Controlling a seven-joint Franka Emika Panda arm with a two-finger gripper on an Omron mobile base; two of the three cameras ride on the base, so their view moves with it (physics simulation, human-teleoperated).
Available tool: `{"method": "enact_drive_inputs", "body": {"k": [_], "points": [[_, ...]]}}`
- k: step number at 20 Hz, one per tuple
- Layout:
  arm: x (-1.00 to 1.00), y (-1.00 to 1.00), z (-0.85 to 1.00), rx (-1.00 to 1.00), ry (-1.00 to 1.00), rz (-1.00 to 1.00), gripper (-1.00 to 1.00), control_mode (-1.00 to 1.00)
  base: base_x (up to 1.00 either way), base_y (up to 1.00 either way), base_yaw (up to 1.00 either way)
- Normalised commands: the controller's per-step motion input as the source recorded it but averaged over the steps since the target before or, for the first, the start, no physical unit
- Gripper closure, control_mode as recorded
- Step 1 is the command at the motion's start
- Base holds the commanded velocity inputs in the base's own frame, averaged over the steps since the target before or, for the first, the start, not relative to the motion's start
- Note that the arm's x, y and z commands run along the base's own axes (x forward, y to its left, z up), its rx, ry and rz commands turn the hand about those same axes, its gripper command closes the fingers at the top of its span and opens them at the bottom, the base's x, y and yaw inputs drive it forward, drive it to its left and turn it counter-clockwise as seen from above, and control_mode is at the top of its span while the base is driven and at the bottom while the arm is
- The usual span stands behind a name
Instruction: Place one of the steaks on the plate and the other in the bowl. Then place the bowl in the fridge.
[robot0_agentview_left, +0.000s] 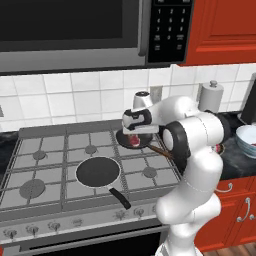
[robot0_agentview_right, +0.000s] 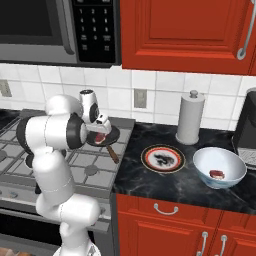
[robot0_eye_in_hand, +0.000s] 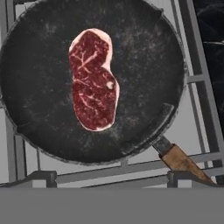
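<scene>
One steak (robot0_eye_in_hand: 93, 81) lies flat in a black frying pan (robot0_eye_in_hand: 148, 61) on the stove's back right burner. My gripper (robot0_agentview_left: 134, 133) hangs just above that steak (robot0_agentview_left: 134, 141), pointing down, open and holding nothing; from the right base view the gripper (robot0_agentview_right: 101, 133) is over the same pan. The other steak (robot0_agentview_right: 217, 174) rests inside the pale bowl (robot0_agentview_right: 204, 161) on the dark counter. Left of the bowl sits the red-rimmed plate (robot0_agentview_right: 146, 158), bare of meat. The bowl's edge (robot0_agentview_left: 246, 135) appears at the far right. The fridge is out of view.
A second black pan (robot0_agentview_left: 98, 171) sits on the front middle burner, its handle toward the stove's front. A grey paper towel roll (robot0_agentview_right: 190, 117) stands behind the plate, a dark appliance (robot0_agentview_right: 247, 130) at the far right. A microwave (robot0_agentview_left: 70, 30) and red cabinets (robot0_agentview_right: 185, 35) hang overhead.
</scene>
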Motion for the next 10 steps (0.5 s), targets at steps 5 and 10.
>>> {"method": "enact_drive_inputs", "body": {"k": [5,10], "points": [[0.33,0.12,-0.22,-0.03,0.0,-0.03,-1.0,-1.0,0.0,0.0,0.0],[0.26,0.0,-0.26,-0.03,0.0,-0.03,-1.0,-1.0,0.0,0.0,0.0]]}}
